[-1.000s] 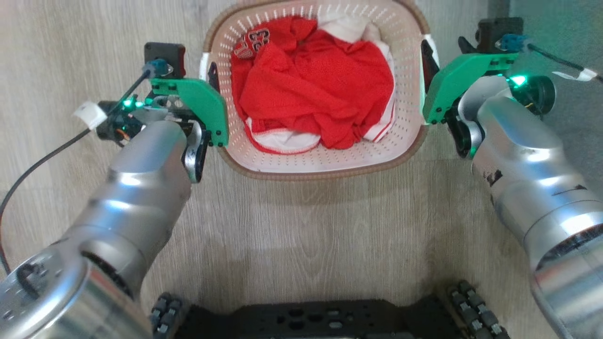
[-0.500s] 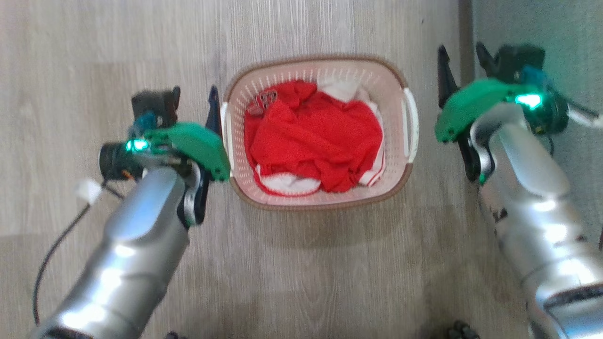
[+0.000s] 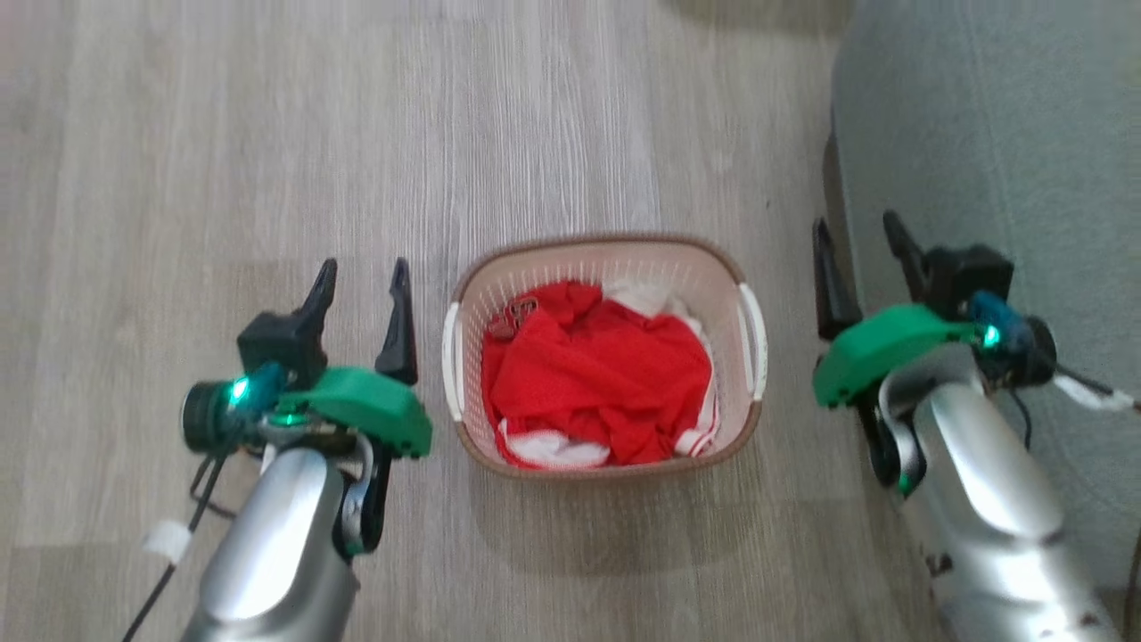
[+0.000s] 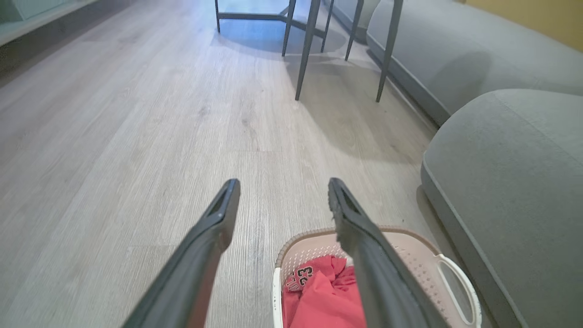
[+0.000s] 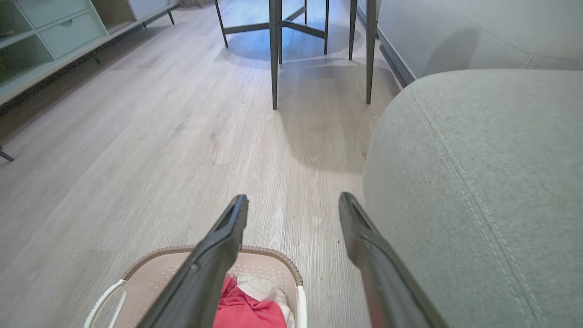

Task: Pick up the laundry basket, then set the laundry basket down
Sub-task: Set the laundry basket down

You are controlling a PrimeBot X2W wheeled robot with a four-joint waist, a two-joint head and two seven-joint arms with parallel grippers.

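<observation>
Perforated cream laundry basket (image 3: 606,259), woven-look brown rim, wood-grain floor (image 3: 267,134).

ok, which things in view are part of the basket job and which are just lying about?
Job:
- basket, standing on the floor
- left tool, open, beside the basket
- right tool, open, on the basket's other side

Lying about:
- red and white clothes, inside the basket
- grey sofa
- table legs
- cabinet
</observation>
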